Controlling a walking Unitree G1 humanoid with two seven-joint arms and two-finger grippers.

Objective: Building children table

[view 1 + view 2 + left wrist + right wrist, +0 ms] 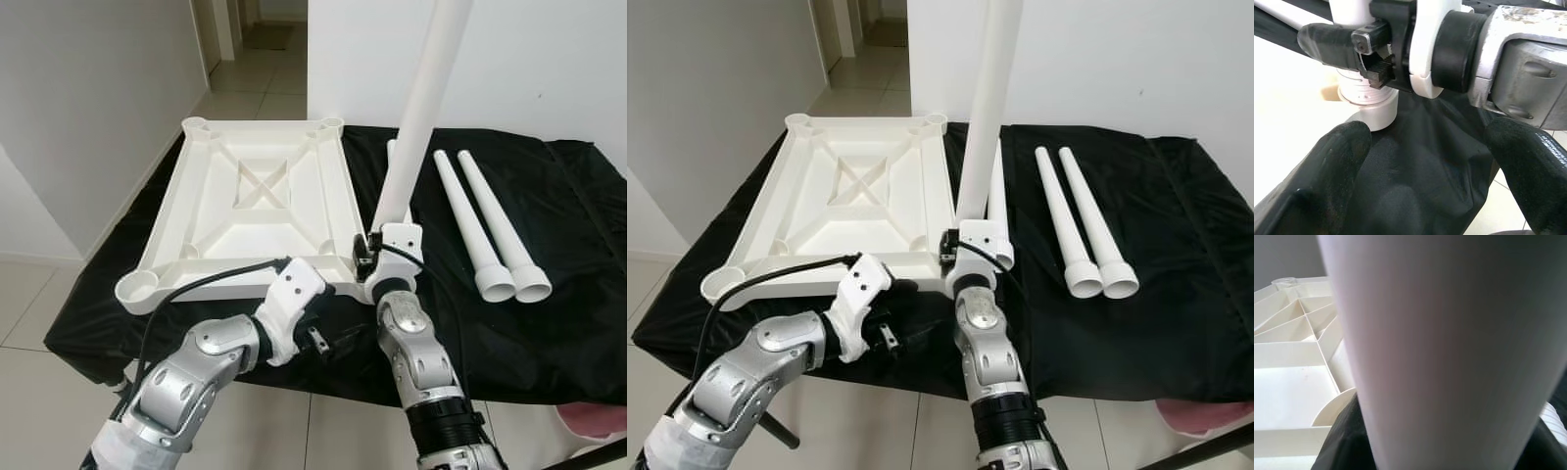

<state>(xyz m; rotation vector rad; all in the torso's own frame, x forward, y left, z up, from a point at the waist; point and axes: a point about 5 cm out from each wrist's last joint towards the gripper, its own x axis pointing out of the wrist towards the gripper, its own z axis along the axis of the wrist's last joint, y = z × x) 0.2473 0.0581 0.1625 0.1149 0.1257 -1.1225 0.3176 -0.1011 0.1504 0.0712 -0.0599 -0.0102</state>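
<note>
The white table top (211,191) lies upside down on a black cloth. My right gripper (376,245) is shut on a white table leg (423,108), holding it nearly upright with its lower end at the top's near right corner. The left wrist view shows the leg's threaded end (1369,95) at the corner socket. My left gripper (321,333) hovers open at the cloth's front edge, just left of the right wrist, with nothing between its fingers (1327,181). The right wrist view shows the leg (1449,352) close up beside the ribbed table top (1293,347).
Two more white legs (487,225) lie side by side on the black cloth (558,294) to the right. A third leg (999,186) lies behind the held one. A wall stands close on the left; a pink object (593,421) sits on the floor at the lower right.
</note>
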